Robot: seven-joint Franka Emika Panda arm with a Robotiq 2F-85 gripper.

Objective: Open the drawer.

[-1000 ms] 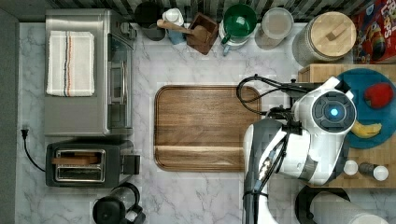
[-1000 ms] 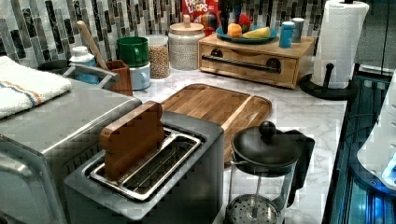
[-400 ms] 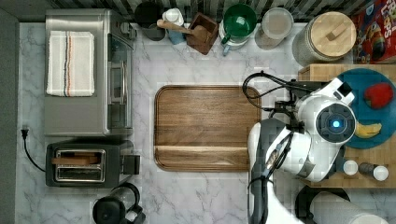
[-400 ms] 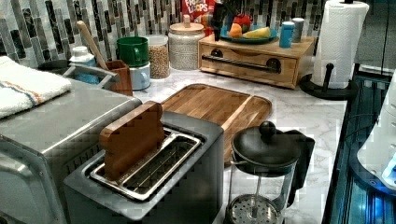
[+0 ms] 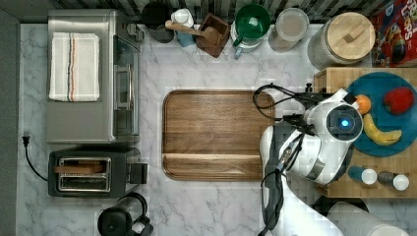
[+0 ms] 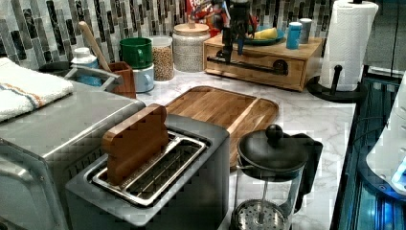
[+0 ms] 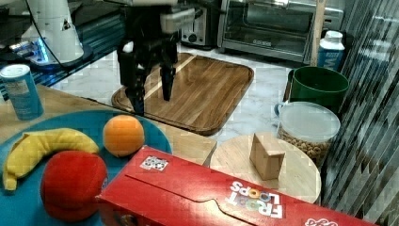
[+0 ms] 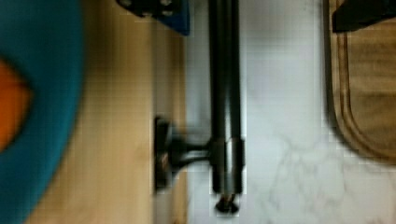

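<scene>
In the wrist view the drawer's black bar handle [image 8: 225, 93] runs between the two fingers, one dark tip [image 8: 154, 7] over the light wood top, the other tip over the cutting board's edge on the far side of the bar. The fingers are spread wide, straddling the bar without closing on it. A round standoff joins the bar to the wood front near its end.

The right view shows the gripper [image 7: 151, 92] pointing straight down, its two dark fingers apart, hanging at the edge of the wooden box in front of the walnut cutting board [image 7: 197, 89]. The left view shows the gripper [image 6: 232, 45] low over the drawer [image 6: 258, 67], which sits closed in its box against the back wall, beside the paper towel roll [image 6: 347, 43], with a blue plate of fruit [image 6: 265, 36] on top. In the top view the white arm [image 5: 314, 142] bends over the box's edge at the top view's right, its wrist above the plate's rim.

Compared with a second ago, the arm has moved down and the gripper has come down into the left view, where earlier only the drawer front was seen.
</scene>
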